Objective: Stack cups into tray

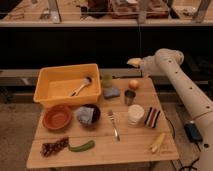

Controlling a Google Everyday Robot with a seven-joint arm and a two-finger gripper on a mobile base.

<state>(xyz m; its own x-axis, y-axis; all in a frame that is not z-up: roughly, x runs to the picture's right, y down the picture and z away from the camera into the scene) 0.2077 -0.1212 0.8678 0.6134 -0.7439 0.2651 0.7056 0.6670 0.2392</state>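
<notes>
Nearest the camera, along the front edge of the wooden surface [127, 150], a dark patterned strip [54, 147], a curved green vegetable [82, 146] and a pale yellow object [157, 142] are laid out from left to right. Behind them, an orange-brown bowl [57, 118] is set beside a dark bowl [89, 115] in which something grey-blue is held. A fork [114, 124] is placed just right of the dark bowl.

The wider cream-white cup [135, 114] is stood upright right of the fork, with a striped object [152, 117] just beside it. The small dark grey metal cup [130, 97] is found directly behind the cream-white one, and an orange fruit [133, 84] behind that. The small pale green cup [107, 80] is stood just beside the right wall of the yellow tray [60, 101], with a blue-grey pad [111, 93] in front of it. Inside the tray only a white-headed utensil [82, 86] is seen; all three cups are left outside it.

The pincer [134, 62] is held above the far edge of the surface, behind the fruit and well apart from every cup. Whether it is released or clenched cannot be told.
</notes>
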